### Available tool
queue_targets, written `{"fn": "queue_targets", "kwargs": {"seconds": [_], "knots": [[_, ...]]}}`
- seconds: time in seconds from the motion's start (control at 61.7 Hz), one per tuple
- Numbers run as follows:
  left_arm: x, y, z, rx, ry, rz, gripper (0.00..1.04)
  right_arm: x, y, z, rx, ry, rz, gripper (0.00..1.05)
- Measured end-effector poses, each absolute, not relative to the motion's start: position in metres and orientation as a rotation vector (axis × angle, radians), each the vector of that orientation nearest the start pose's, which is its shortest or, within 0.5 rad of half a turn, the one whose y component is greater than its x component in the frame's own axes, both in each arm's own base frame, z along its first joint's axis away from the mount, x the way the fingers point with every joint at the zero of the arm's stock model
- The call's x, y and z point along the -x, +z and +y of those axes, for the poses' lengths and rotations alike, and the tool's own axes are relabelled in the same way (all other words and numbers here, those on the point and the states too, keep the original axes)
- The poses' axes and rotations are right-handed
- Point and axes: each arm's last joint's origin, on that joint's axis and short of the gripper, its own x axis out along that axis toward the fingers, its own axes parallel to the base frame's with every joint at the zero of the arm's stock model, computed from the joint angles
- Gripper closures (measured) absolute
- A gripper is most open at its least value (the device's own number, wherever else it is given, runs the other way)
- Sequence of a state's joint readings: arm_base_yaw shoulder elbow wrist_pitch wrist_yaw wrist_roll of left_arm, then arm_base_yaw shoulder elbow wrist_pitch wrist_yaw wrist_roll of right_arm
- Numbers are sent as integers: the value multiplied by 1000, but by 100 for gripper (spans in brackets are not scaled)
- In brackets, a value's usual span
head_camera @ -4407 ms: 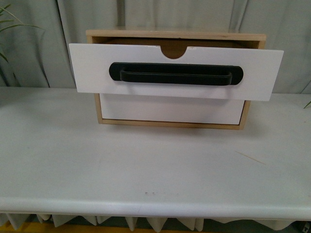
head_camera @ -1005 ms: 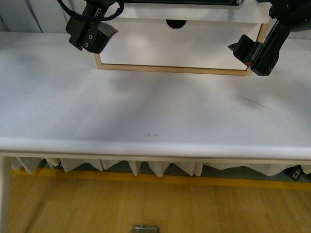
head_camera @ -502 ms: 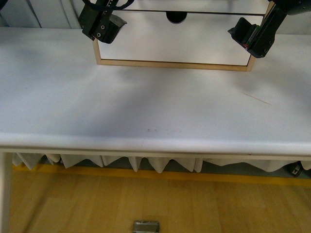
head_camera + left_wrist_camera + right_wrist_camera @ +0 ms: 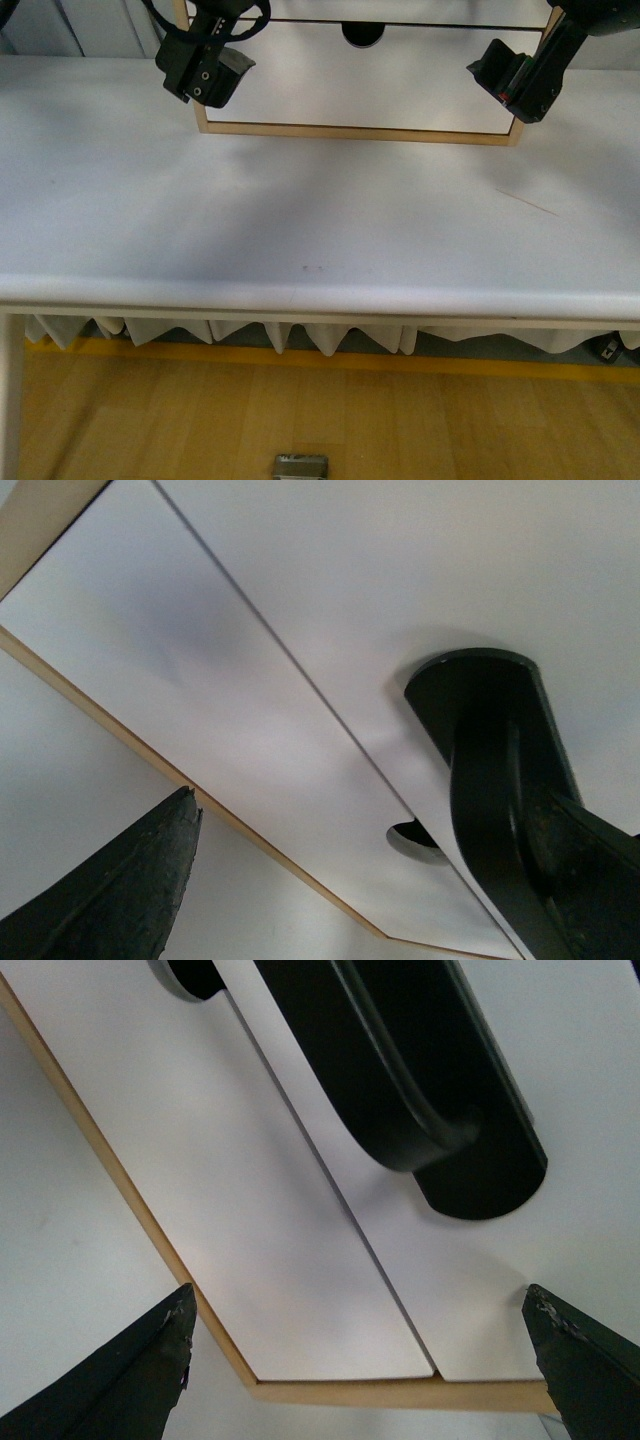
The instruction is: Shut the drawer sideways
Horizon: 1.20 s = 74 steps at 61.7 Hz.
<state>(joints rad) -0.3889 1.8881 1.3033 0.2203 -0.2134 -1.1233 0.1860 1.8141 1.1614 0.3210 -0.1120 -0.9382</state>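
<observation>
The drawer [image 4: 400, 8] shows only as a white strip at the top edge of the front view. Its white front [image 4: 420, 570] and one end of the black bar handle [image 4: 490, 740] fill the left wrist view. The handle's other end [image 4: 400, 1070] and the front [image 4: 560, 1080] show in the right wrist view. My left gripper [image 4: 205, 70] is open and empty in front of the cabinet's left corner. My right gripper [image 4: 515, 80] is open and empty in front of its right corner. In the wrist views neither gripper [image 4: 370, 900] [image 4: 360, 1360] holds anything.
Below the drawer is a white front without a handle [image 4: 360, 85], with a half-round notch [image 4: 362, 35], in a wooden frame [image 4: 350, 131]. The cabinet stands at the back of a white table [image 4: 300, 220], whose front edge is near me.
Both arms have come into view and now sit at the cabinet's corners. The camera now looks lower. In the last half second the left gripper shifted slightly left and down.
</observation>
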Motion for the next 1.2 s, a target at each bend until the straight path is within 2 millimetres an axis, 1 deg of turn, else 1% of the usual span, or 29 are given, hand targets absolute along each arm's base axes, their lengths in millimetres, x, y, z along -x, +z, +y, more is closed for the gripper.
{"fn": "queue_targets", "kwargs": {"seconds": [0.113, 0.162, 0.324, 0.373, 0.405, 0.421, 0.454, 0.519, 0.583, 0.681, 0.713, 0.729, 0.745, 0.826, 0.843, 0.891, 0.956, 1.021, 1.053, 1.102, 1.199], "knots": [[-385, 239, -148, 988, 43, 384, 6, -384, 231, 76, 930, 427, 167, 9], [-376, 238, -143, 970, 50, 382, 6, -378, 234, 74, 926, 424, 164, 9], [-346, 237, -125, 917, 63, 374, 6, -347, 250, 68, 903, 390, 128, 9], [-336, 237, -119, 896, 69, 367, 6, -336, 253, 67, 891, 377, 118, 9], [-328, 237, -114, 875, 77, 357, 6, -324, 255, 64, 876, 364, 114, 9], [-321, 240, -110, 858, 80, 341, 6, -318, 256, 63, 869, 357, 111, 9], [-315, 238, -106, 842, 89, 338, 6, -309, 257, 61, 856, 346, 109, 9], [-298, 241, -97, 802, 98, 315, 6, -294, 259, 58, 831, 320, 107, 9], [-280, 242, -89, 767, 108, 284, 6, -274, 259, 55, 804, 301, 106, 9], [-252, 240, -76, 711, 116, 259, 6, -242, 257, 51, 770, 279, 107, 9], [-240, 238, -71, 692, 122, 252, 6, -228, 255, 50, 756, 265, 104, 9], [-234, 237, -68, 678, 126, 252, 6, -218, 254, 49, 748, 254, 104, 9], [-224, 235, -65, 670, 127, 250, 6, -212, 253, 48, 742, 247, 103, 9], [-197, 229, -54, 644, 146, 242, 6, -184, 245, 43, 710, 206, 107, 9], [-191, 228, -52, 639, 148, 239, 6, -175, 242, 41, 702, 188, 111, 9], [-173, 224, -46, 634, 149, 235, 6, -162, 237, 38, 681, 160, 122, 9], [-157, 220, -39, 613, 171, 220, 6, -146, 230, 35, 661, 135, 137, 9], [-139, 216, -32, 581, 207, 198, 6, -125, 220, 32, 618, 104, 156, 9], [-132, 213, -28, 564, 229, 192, 6, -119, 217, 32, 605, 100, 159, 9], [-128, 212, -26, 556, 236, 181, 6, -111, 213, 32, 591, 108, 158, 9], [-126, 213, -26, 545, 234, 174, 6, -108, 213, 32, 570, 117, 141, 9]]}}
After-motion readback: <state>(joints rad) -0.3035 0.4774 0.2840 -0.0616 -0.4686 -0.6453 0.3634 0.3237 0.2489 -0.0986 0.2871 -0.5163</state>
